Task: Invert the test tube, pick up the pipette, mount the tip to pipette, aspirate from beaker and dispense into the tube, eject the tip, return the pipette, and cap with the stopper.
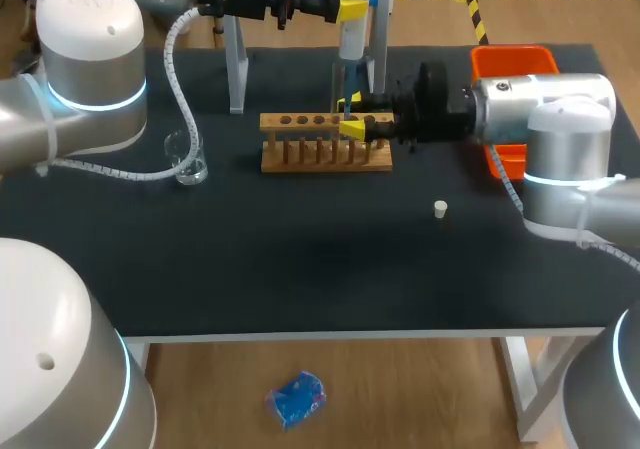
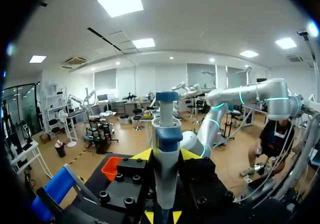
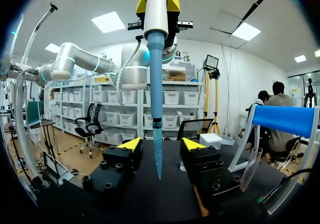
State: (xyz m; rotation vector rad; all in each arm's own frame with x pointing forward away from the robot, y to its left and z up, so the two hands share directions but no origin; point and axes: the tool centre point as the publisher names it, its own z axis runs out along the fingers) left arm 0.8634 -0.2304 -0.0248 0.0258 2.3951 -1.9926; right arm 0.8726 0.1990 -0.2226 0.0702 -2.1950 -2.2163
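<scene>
Left gripper (image 2: 166,156) clenched around the upright pipette (image 2: 165,134), blue tip (image 3: 158,154) hanging untouched between the spread, released fingers of the right gripper (image 3: 161,145), just above the wooden rack (image 1: 325,155). From the rack: glass beaker (image 1: 187,159) at 9 o'clock, contents unclear; white stopper (image 1: 440,208) at 4 o'clock; orange bin (image 1: 513,62) at 2 o'clock.

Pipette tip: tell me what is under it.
The pipette tip hangs between the right end effector's open fingers, over the wooden rack. Whether a tube stands below it cannot be seen; the end effector covers that spot.
</scene>
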